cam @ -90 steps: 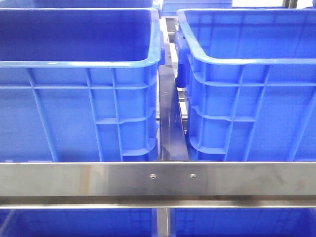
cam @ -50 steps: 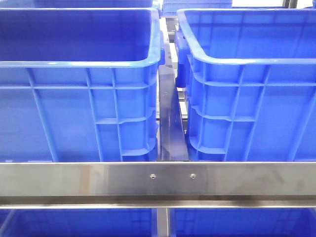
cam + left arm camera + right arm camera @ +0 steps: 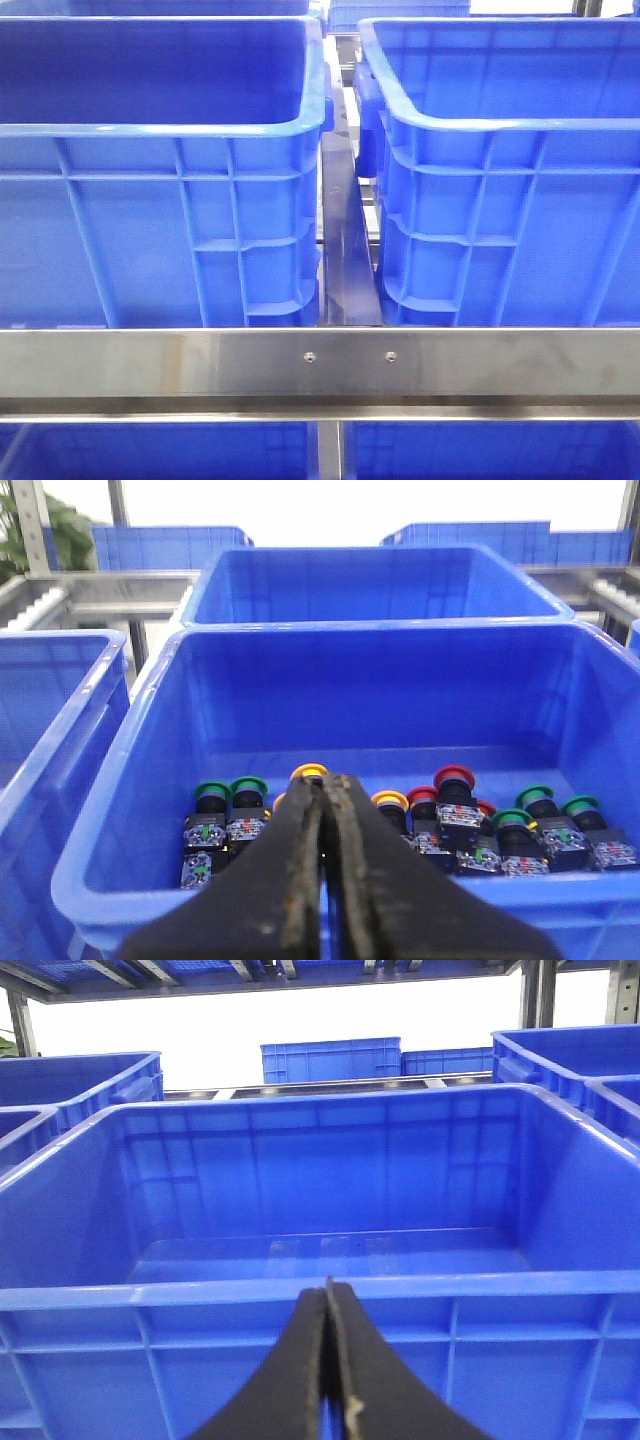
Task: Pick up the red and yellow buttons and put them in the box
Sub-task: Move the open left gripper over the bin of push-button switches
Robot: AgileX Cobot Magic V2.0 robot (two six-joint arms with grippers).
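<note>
Left gripper (image 3: 325,810) is closed and empty above the near rim of a blue crate (image 3: 130,780) where the red button (image 3: 453,777) and yellow button (image 3: 309,773) stand among green ones just beyond its tips, while the right gripper (image 3: 327,1305), closed and empty, faces the box (image 3: 300,1295).

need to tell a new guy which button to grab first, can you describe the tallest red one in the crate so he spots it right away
In the left wrist view, find the blue crate holding a row of push buttons along its near wall. Right of the shut left gripper, past an orange-yellow cap, stands the red button. Its red cap sits higher than the neighbouring green and red caps.
</note>
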